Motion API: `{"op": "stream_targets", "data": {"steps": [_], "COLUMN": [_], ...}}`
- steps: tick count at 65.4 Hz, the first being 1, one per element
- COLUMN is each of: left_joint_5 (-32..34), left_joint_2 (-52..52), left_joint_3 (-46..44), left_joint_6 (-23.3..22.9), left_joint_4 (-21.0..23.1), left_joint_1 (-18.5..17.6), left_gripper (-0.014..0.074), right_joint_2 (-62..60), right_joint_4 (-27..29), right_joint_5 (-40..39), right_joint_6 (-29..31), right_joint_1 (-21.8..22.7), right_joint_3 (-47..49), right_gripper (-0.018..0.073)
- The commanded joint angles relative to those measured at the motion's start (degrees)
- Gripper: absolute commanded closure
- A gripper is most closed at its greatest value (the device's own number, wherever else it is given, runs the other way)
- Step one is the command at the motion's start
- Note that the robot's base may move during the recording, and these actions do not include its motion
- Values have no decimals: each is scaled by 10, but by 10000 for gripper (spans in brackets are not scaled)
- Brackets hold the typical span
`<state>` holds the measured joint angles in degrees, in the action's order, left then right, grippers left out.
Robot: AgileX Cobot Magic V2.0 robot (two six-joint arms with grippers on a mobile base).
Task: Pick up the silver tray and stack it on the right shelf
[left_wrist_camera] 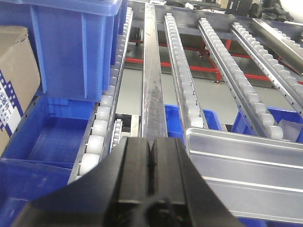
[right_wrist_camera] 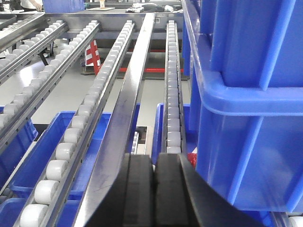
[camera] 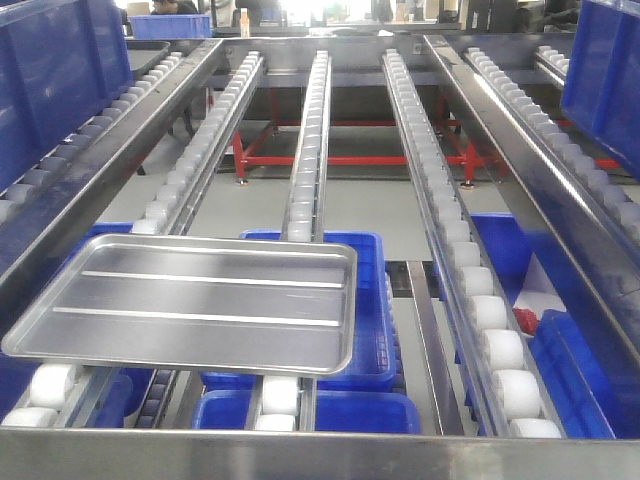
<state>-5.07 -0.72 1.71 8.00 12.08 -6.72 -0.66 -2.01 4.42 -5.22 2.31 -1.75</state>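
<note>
Down at the near left of the right shelf (camera: 440, 200) sat the silver tray (camera: 190, 300), flat on the white rollers, spanning the left rail and the middle rail, just behind the polished front bar (camera: 320, 455). Its two long ridges ran left to right across the floor, and nothing was touching it. From the left wrist view, the left fingers (left_wrist_camera: 135, 161) were pressed tight together, only a thin seam between them, holding nothing, with the tray's left edge (left_wrist_camera: 246, 161) just to their right. A blue crate (left_wrist_camera: 71, 47) stood on the far left rail beside a cardboard box (left_wrist_camera: 14, 80). Over on the right, the right fingers (right_wrist_camera: 139, 179) were closed on themselves too, empty, with a tall blue crate (right_wrist_camera: 246, 94) close on their right. Blue bins (camera: 370, 290) lay under the rails
</note>
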Motion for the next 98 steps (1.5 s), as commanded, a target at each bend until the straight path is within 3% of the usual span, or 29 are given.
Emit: {"op": "stream_targets", "data": {"steps": [1,39,45,50,56,61,66,79,91,98], "left_joint_5": [51,90,127,121,66,2,-66,-168,-257,-306], "left_joint_2": [-7,-7,-4,0,24,61,117,267,391,448], "left_joint_3": [16,15,-3,-42,-110,-187,-264,-409,-462,-474], "left_joint_6": [1,1,1,3,3,3,3,3,13,73], "left_joint_4": [6,22,28,24,-22,-50,-52,-32,-25,28], "left_joint_1": [1,1,1,1,1,1,1,1,1,1], "left_gripper": [697,697,696,696,696,696,696,694,684,684], "right_joint_2": [-10,-10,-10,-10,-10,-9,0,83,191,246], "right_joint_4": [2,2,2,2,8,8,8,8,8,8], "right_joint_5": [-50,-56,-91,-143,-189,-181,-143,-68,-25,-8], "right_joint_6": [5,5,5,5,-7,-10,-10,-10,-10,-10], "right_joint_1": [3,3,3,3,3,3,3,-12,-66,-109], "right_joint_3": [0,0,0,0,5,27,69,181,248,270], "right_gripper": [510,510,510,510,510,510,510,493,284,179]}}
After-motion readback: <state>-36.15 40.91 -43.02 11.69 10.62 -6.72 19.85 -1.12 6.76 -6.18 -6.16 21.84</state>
